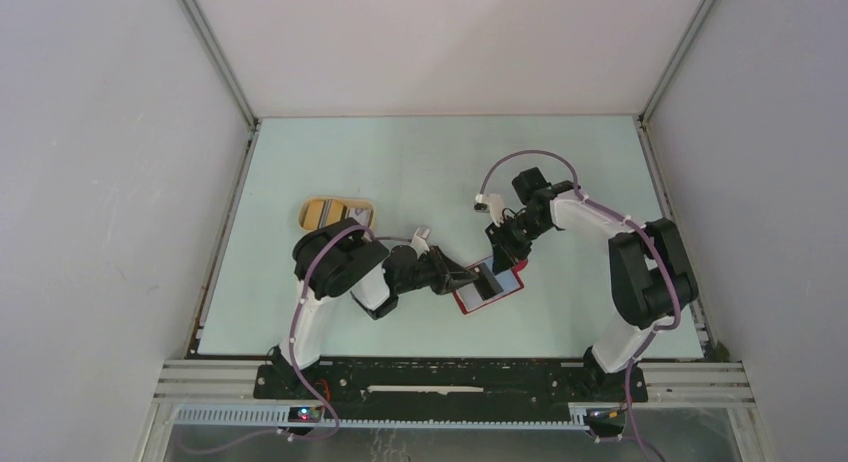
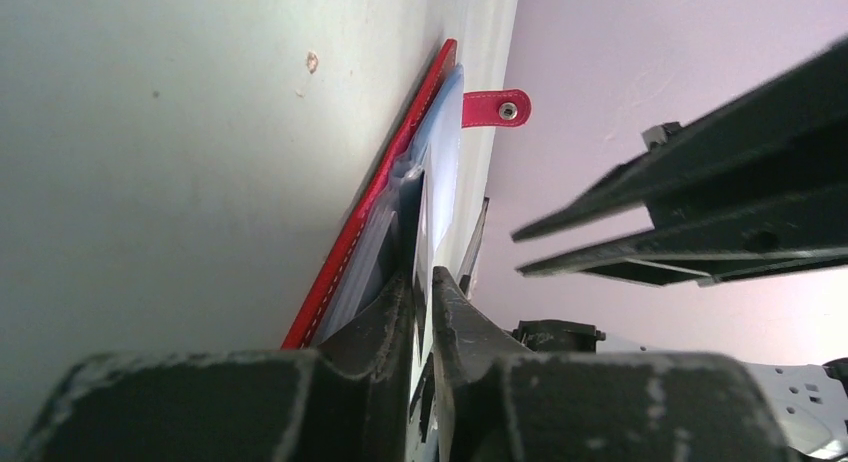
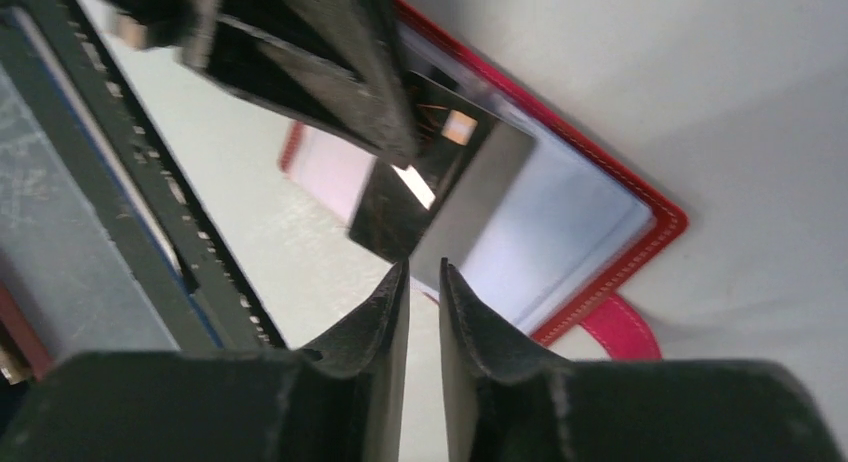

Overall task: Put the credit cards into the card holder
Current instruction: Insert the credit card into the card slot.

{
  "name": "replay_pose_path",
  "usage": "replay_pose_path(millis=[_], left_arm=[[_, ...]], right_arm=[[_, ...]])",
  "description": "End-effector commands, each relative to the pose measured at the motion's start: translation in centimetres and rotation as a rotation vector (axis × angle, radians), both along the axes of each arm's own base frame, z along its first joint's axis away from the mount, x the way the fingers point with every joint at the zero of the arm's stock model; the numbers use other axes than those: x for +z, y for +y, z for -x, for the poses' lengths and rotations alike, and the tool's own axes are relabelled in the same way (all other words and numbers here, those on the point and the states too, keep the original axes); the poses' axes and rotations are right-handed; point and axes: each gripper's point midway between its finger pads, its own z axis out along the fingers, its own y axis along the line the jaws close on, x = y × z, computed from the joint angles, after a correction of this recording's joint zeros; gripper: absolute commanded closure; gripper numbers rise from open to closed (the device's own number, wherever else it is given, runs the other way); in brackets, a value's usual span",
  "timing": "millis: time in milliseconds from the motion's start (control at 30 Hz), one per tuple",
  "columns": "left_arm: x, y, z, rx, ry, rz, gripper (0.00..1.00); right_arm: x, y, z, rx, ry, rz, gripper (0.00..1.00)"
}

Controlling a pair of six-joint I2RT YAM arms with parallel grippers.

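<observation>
The red card holder point(image 1: 497, 294) lies open on the table, pale-blue pockets up point(image 3: 590, 217); its red edge point(image 2: 368, 217) and snap tab point(image 2: 497, 108) show in the left wrist view. A dark credit card point(image 3: 450, 197) with a chip stands tilted over the pockets point(image 1: 490, 275), seen edge-on point(image 2: 418, 222). My left gripper point(image 1: 468, 278) is at the holder's left side, its jaws point(image 2: 424, 274) a narrow gap apart with the card's edge in that gap. My right gripper point(image 1: 503, 250) hovers at the holder's far side, narrowly open point(image 3: 424, 265), with nothing between its fingers and the card's corner just past them.
A tan oval tray point(image 1: 305, 218) sits at the left behind the left arm with a golden-brown card point(image 1: 322, 213) in it. Grey walls close in the table on three sides. The two grippers nearly meet over the holder.
</observation>
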Motion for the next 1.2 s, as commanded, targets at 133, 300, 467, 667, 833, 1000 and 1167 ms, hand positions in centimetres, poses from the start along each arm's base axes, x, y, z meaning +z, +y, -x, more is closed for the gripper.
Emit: replay_pose_path(millis=[133, 300, 467, 667, 833, 1000, 1167], left_arm=[[-0.9, -0.1, 0.4, -0.017, 0.013, -0.015, 0.78], [-1.0, 0.0, 0.4, -0.015, 0.015, -0.006, 0.77], [-1.1, -0.1, 0.4, -0.014, 0.019, 0.001, 0.75], [-1.1, -0.1, 0.4, -0.012, 0.023, 0.015, 0.75], [-1.2, -0.1, 0.5, -0.013, 0.022, 0.017, 0.75], [-1.3, -0.1, 0.5, -0.015, 0.024, 0.015, 0.74], [-1.5, -0.1, 0.5, -0.014, 0.027, 0.013, 0.74]], right_arm=[[5.0, 4.2, 3.3, 0.269, -0.144, -0.223, 0.89], [3.6, 5.2, 4.2, 0.383, -0.278, -0.167, 0.97], [1.4, 5.7, 4.8, 0.495, -0.417, -0.091, 1.0], [-0.9, 5.8, 4.7, 0.624, -0.591, 0.01, 1.0], [-0.8, 6.5, 4.2, 0.604, -0.644, 0.027, 1.0], [-1.2, 6.6, 3.4, 0.58, -0.671, 0.066, 1.0], [-1.4, 6.3, 3.1, 0.571, -0.677, 0.09, 1.0]])
